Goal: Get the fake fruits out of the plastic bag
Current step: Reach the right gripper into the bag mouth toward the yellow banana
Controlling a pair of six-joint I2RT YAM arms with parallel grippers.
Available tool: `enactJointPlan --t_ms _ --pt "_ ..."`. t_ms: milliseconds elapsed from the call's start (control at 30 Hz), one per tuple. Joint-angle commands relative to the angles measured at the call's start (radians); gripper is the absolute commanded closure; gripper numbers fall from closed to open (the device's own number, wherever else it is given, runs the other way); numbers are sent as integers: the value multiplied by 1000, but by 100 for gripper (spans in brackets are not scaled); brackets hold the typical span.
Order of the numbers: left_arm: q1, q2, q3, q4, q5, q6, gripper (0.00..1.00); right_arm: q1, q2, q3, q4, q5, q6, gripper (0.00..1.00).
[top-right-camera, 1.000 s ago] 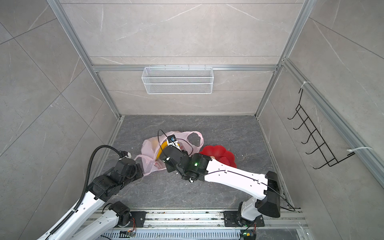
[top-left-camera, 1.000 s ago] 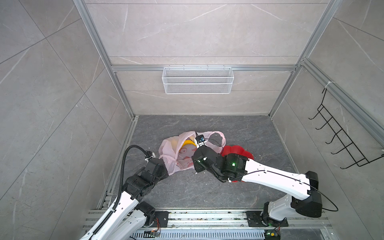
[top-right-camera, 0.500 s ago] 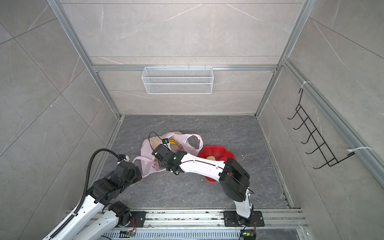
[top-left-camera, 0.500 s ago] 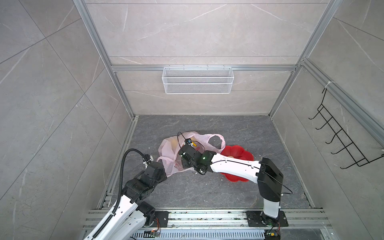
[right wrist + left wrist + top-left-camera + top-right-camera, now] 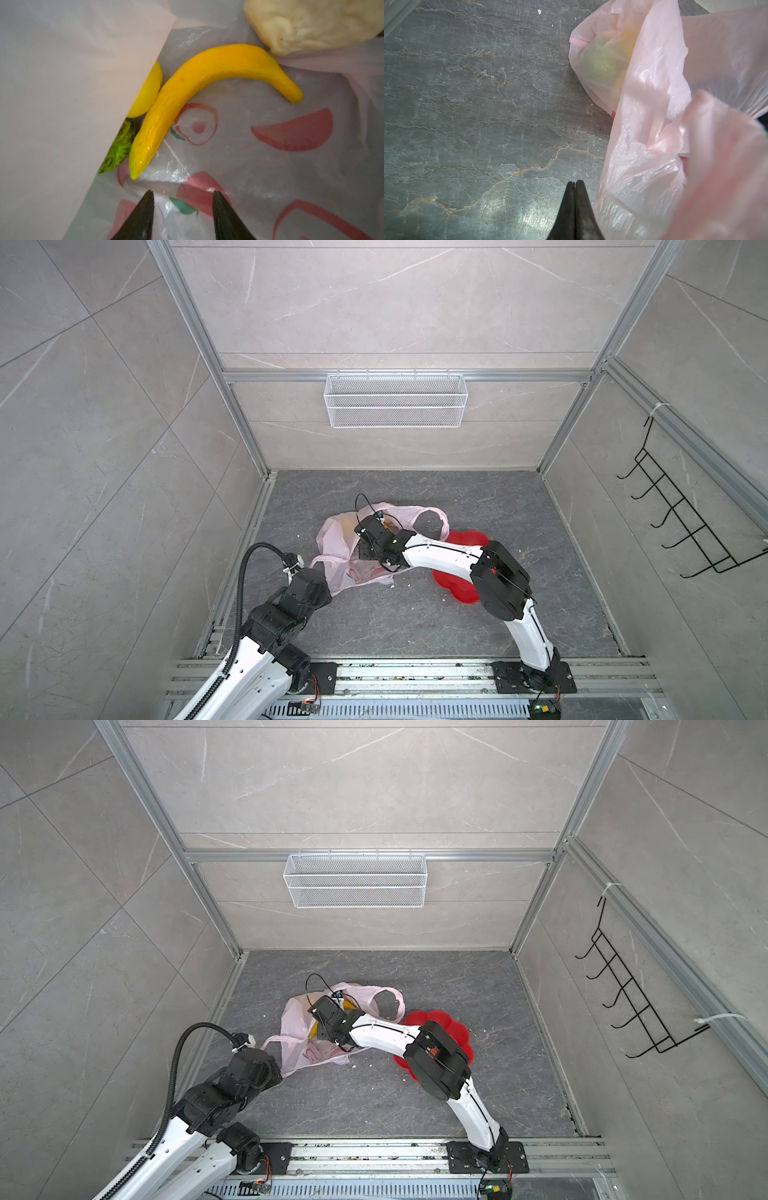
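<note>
plastic bag [image 5: 345, 562]: pale pink and crumpled, on the grey floor [image 5: 415, 626] just left of centre in both top views [image 5: 297, 1052]. 1 loop handle arcs toward the right. Another stretches to the lower left, toward the left arm's wrist.
left gripper [image 5: 574, 182]: jaws pressed together, nothing visible between the tips. Bag plastic hangs just beside them. Whether any is pinched further back cannot be told.
right gripper [image 5: 182, 194]: reaches into the bag's mouth, jaws apart with nothing between them, over the printed lower layer of plastic.
banana [image 5: 207, 83]: inside the bag, lying on the red fruit print. Its narrow end is near the right gripper's tips but apart from them.
yellow lumpy fruit [image 5: 148, 93]: inside the bag, touching the banana, half under a fold of plastic.
green bumpy ball [image 5: 121, 148]: beside the banana, mostly under the same fold. It shows through the plastic in the left wrist view [image 5: 602, 60].
beige lumpy piece [image 5: 311, 22]: inside the bag, just beside the banana's bend.
red dish [image 5: 467, 539]: on the floor right of the bag, partly behind the right arm.
wire basket [image 5: 395, 406]: on the rear wall, upper centre.
</note>
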Motion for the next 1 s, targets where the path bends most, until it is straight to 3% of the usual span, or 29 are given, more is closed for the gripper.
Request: enactJointPlan --t_ms 0,300,967 --pt "-2 -7 -17 1 2 -20 100 -8 46 59 45 -22 35 46" --pt "-2 -46 -64 8 16 -35 100 -17 143 190 10 -46 59 37" --pt "-2 -150 -106 12 42 -44 100 -11 299 462 -237 41 85 39"
